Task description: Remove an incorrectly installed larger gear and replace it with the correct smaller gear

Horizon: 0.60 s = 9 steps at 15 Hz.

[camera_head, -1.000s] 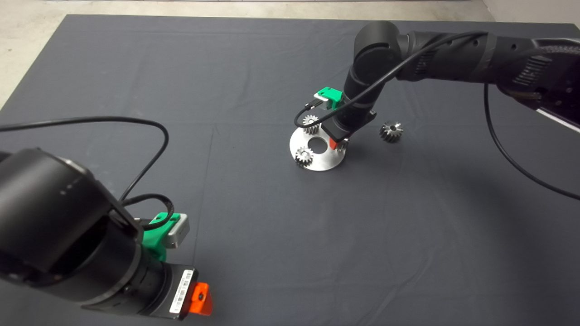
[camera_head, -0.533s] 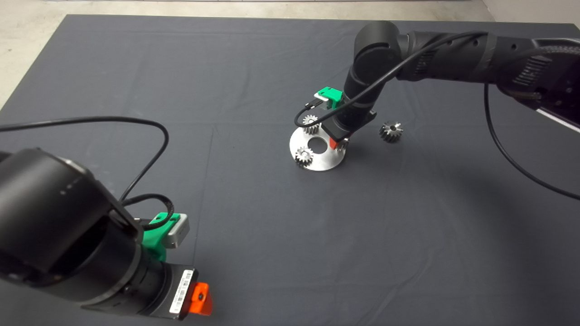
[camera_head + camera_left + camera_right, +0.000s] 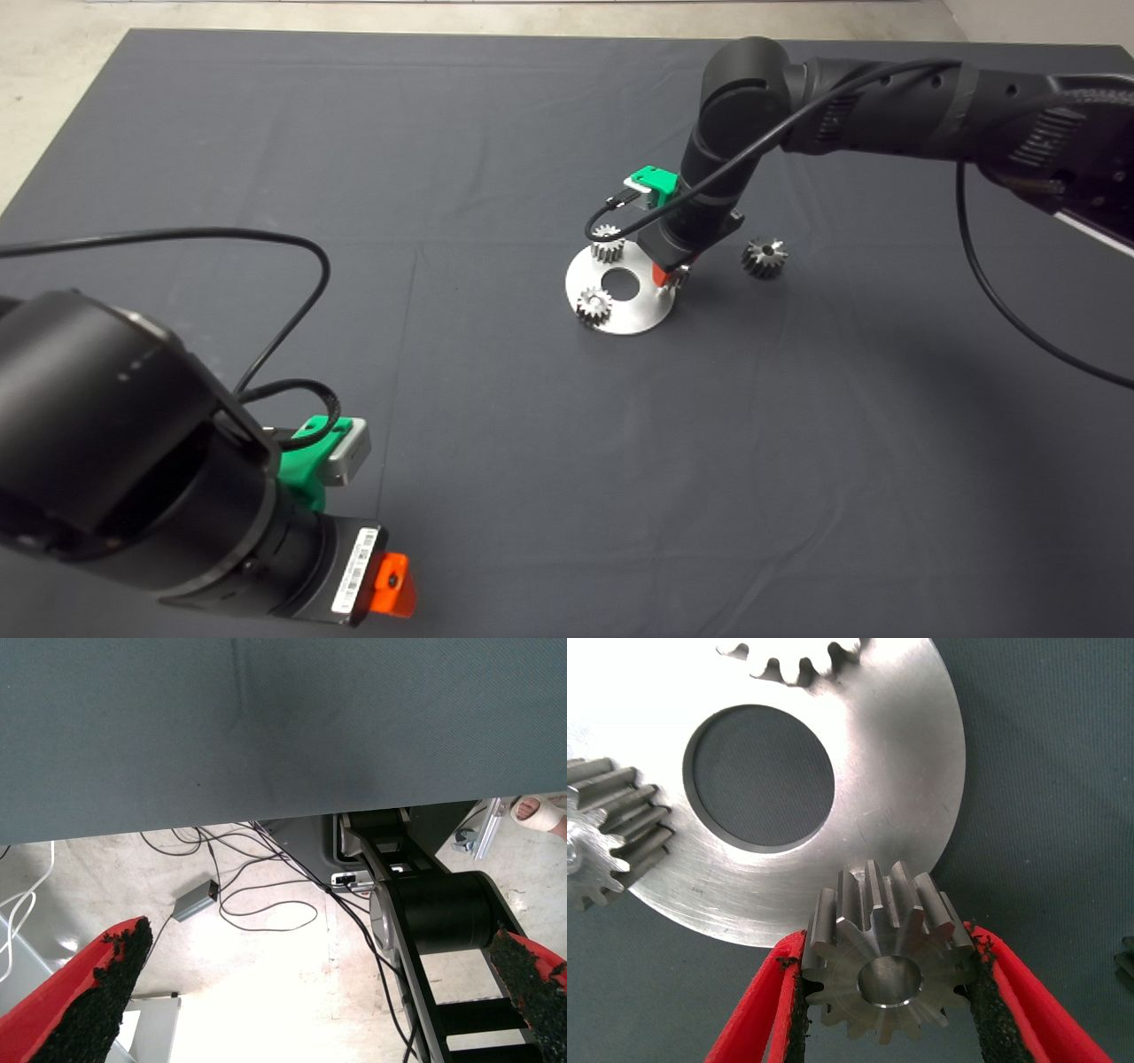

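We see the right gripper [image 3: 890, 992] clamped on the smaller gear [image 3: 888, 961] at the disc's [image 3: 633, 312] right rim, centre frame. Installing step, we judge. Next: seat it on the disc, let it go. Left gripper [image 3: 310, 992] parked, spread wide.

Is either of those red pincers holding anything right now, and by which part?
The right pincer grips the smaller gear by its toothed rim, at the disc's edge. The left pincer holds nothing.

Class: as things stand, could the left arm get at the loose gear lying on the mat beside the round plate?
Probably not easily. The left gripper waits at the mat's near left edge, and the loose gear lies beyond the plate, where the right gripper, shut on another gear, stands in between.
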### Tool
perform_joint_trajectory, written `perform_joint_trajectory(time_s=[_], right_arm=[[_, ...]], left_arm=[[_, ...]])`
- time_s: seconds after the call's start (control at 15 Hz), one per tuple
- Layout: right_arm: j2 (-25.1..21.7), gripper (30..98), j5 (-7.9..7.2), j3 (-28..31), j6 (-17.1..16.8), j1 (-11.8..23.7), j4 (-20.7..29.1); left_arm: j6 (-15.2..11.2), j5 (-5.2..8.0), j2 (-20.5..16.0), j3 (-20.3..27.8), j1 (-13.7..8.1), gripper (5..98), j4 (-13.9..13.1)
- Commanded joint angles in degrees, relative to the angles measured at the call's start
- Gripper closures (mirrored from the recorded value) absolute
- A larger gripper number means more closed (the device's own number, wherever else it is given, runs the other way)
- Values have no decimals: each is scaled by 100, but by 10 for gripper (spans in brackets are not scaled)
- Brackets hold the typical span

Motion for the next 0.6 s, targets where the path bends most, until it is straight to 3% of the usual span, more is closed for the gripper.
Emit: perform_joint_trajectory(time_s=[0.0, 0.53], right_arm=[[41, 881, 37, 19, -30, 174, 68], [59, 879, 63, 10, -30, 112, 68]], left_arm=[[-43, 81, -28, 99, -34, 54, -125], [-52, 81, -28, 99, -34, 54, -144]])
